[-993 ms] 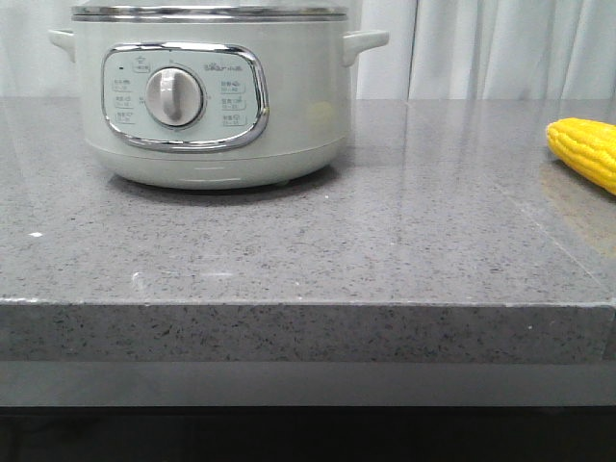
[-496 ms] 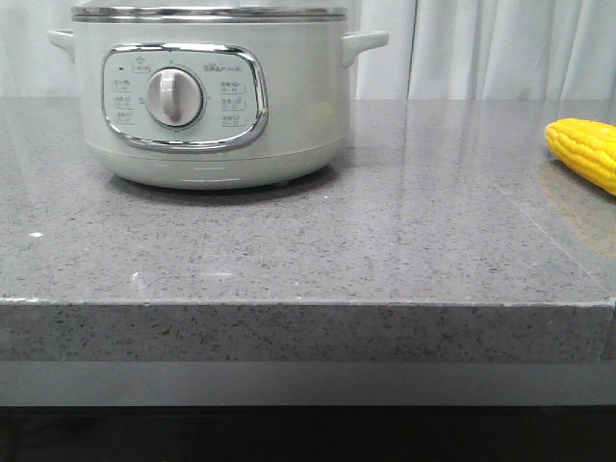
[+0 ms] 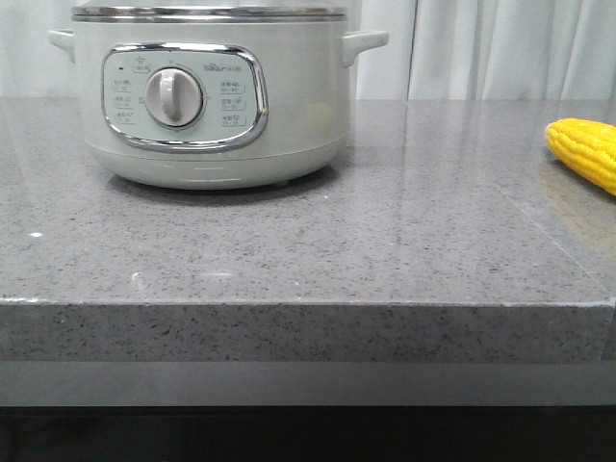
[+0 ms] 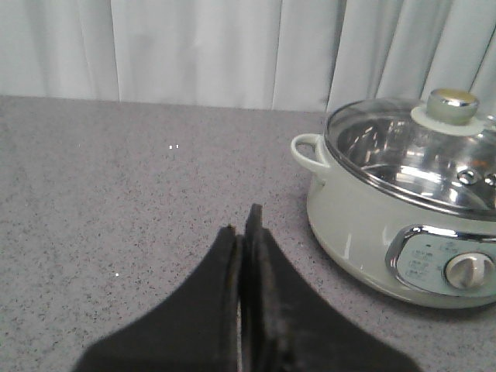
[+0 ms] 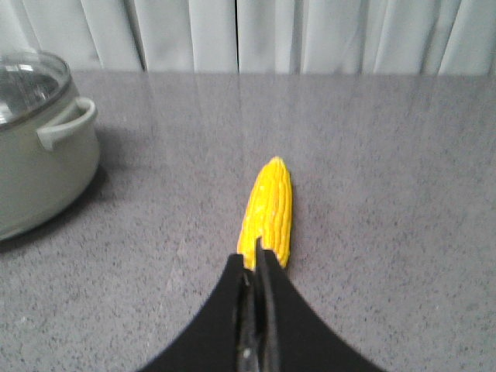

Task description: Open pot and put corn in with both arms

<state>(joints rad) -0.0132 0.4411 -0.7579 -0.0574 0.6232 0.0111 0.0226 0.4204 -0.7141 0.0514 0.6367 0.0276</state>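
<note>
The pale grey-green pot (image 3: 207, 96) stands at the back left of the grey stone counter, its dial panel facing me. In the left wrist view the pot (image 4: 403, 225) carries a glass lid (image 4: 418, 155) with a round knob (image 4: 452, 107). My left gripper (image 4: 242, 221) is shut and empty, apart from the pot. The yellow corn (image 3: 587, 149) lies on the counter at the far right. In the right wrist view the corn (image 5: 269, 209) lies lengthwise just beyond my right gripper (image 5: 256, 254), which is shut with nothing in it. Neither gripper shows in the front view.
White curtains (image 3: 500, 48) hang behind the counter. The counter's front edge (image 3: 308, 303) runs across the front view. A pot handle (image 5: 66, 124) shows in the right wrist view, well away from the corn.
</note>
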